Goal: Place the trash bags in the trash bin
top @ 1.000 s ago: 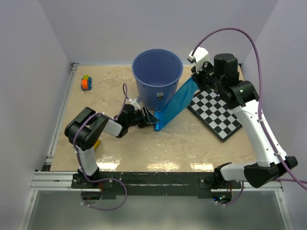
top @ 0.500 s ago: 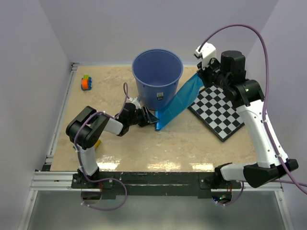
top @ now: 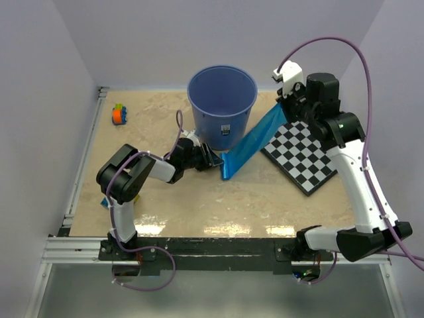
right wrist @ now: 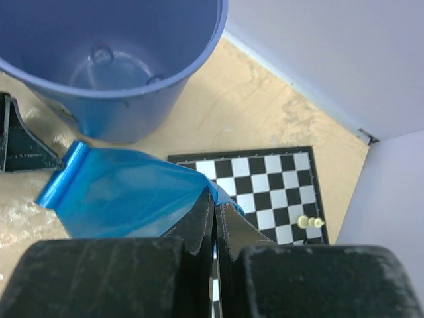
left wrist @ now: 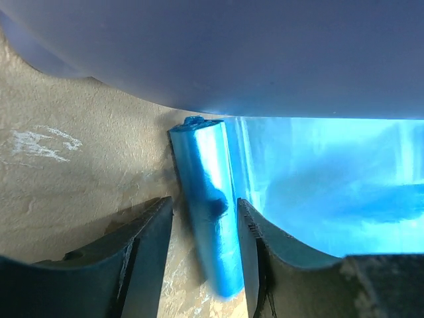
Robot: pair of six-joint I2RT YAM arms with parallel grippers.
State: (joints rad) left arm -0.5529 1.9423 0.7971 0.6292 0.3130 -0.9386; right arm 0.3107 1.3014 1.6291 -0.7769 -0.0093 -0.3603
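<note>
The trash bin (top: pixel 222 99) is a round blue bucket standing upright at the back middle of the table. A trash bag (top: pixel 255 139) stretches as a bright-blue film from my right gripper (top: pixel 283 106) down to a rolled-up end (top: pixel 228 169) on the table by the bin's base. My right gripper (right wrist: pixel 215 209) is shut on the film's upper corner, above the chessboard edge. My left gripper (left wrist: pixel 203 202) lies low on the table and straddles the roll (left wrist: pixel 209 218). The roll touches one finger (left wrist: pixel 255 245), and a gap shows at the other, so the gripper is open. The bin wall (left wrist: pixel 232 53) is just ahead.
A black-and-white chessboard (top: pixel 301 156) lies at the right, with small pale pieces (right wrist: pixel 310 222) on it. Toy blocks (top: pixel 119 114) sit at the back left. A small blue and yellow object (top: pixel 105 201) pokes out beside the left arm. Walls close in three sides.
My left gripper and the roll have slid right, and the bin has shifted a little right too. My right gripper moved right with the film stretched out.
</note>
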